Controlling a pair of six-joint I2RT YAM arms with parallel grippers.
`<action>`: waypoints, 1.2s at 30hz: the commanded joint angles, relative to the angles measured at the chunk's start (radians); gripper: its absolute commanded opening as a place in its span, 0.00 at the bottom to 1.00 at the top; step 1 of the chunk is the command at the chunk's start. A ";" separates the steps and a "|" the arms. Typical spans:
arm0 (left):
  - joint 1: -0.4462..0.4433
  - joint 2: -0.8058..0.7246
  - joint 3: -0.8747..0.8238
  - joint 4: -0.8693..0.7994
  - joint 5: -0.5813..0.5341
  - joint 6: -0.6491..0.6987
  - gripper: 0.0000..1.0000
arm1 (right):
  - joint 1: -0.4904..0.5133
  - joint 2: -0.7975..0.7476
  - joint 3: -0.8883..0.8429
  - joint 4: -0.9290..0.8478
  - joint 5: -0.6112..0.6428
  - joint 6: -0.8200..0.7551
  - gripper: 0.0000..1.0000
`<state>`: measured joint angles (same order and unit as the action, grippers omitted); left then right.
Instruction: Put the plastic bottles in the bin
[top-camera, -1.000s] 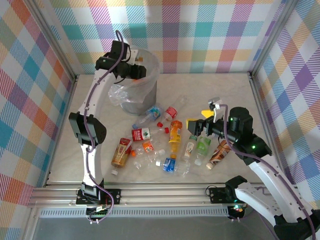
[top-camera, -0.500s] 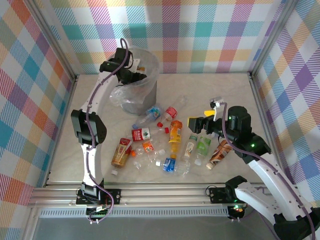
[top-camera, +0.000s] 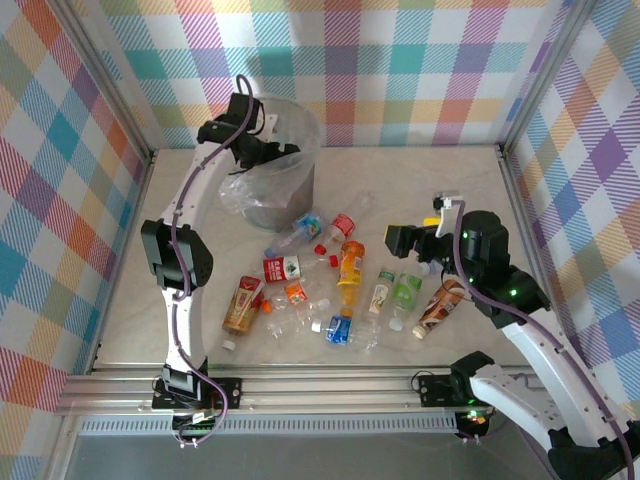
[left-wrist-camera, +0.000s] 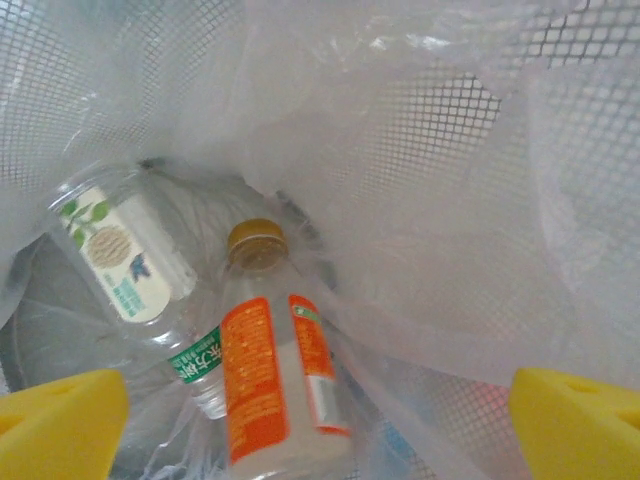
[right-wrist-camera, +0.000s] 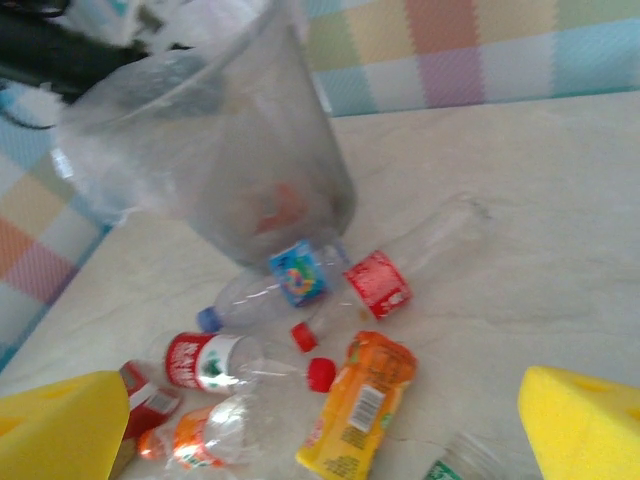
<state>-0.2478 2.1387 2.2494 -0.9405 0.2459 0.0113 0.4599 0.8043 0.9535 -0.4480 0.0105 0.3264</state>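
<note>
L claw (left-wrist-camera: 320, 425) wide, empty, inside bin (top-camera: 290, 188) at 11; bag (left-wrist-camera: 440, 200) folds crowd it. In bin: orange-label bottle (left-wrist-camera: 272, 375), axis 12-6, cap at 12. R claw (right-wrist-camera: 322, 425) wide, beside table pile (top-camera: 335, 285).

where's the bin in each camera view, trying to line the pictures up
top external: the bin stands upper left of centre.
left wrist: looking down into the bin, with its mesh wall across the top.
right wrist: the bin is at upper left, blurred.
shared landmark: the blue-labelled bottle lying at the bin's foot, also in the right wrist view.
</note>
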 joint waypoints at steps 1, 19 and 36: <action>0.008 -0.037 0.039 -0.009 0.025 -0.030 1.00 | 0.005 0.012 0.031 -0.086 0.159 0.021 1.00; 0.008 -0.403 -0.146 0.063 0.035 -0.189 1.00 | 0.005 0.056 0.002 -0.299 0.351 0.224 1.00; -0.149 -0.890 -0.801 0.249 0.212 -0.273 1.00 | 0.005 0.182 -0.122 -0.362 0.118 0.425 0.86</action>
<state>-0.3866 1.2980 1.5009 -0.7372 0.4355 -0.2111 0.4595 0.9665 0.8501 -0.7834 0.2020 0.6792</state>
